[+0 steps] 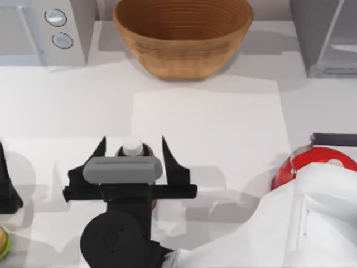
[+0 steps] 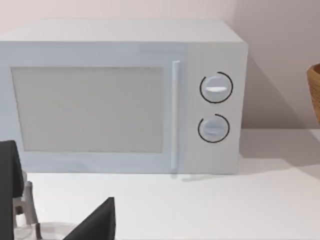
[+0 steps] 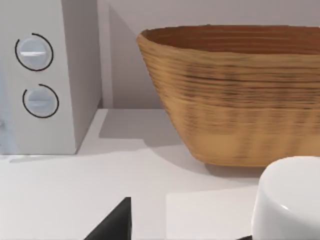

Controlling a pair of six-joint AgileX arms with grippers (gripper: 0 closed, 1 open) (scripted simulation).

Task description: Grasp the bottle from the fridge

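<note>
Top view: right gripper (image 1: pixel 134 153) spread wide around bottle (image 1: pixel 133 147) on table (image 1: pixel 223 139); no readable labels.

White tabletop (image 1: pixel 212 128); pale pinkish wall (image 2: pixel 270 45) behind; white two-knob box (image 2: pixel 125 95), woven bowl (image 1: pixel 183 34) at back.

Bottle (image 1: pixel 132 147) body under the right gripper (image 1: pixel 134 152); fridge (image 1: pixel 326 36) cropped, perhaps ajar.
</note>
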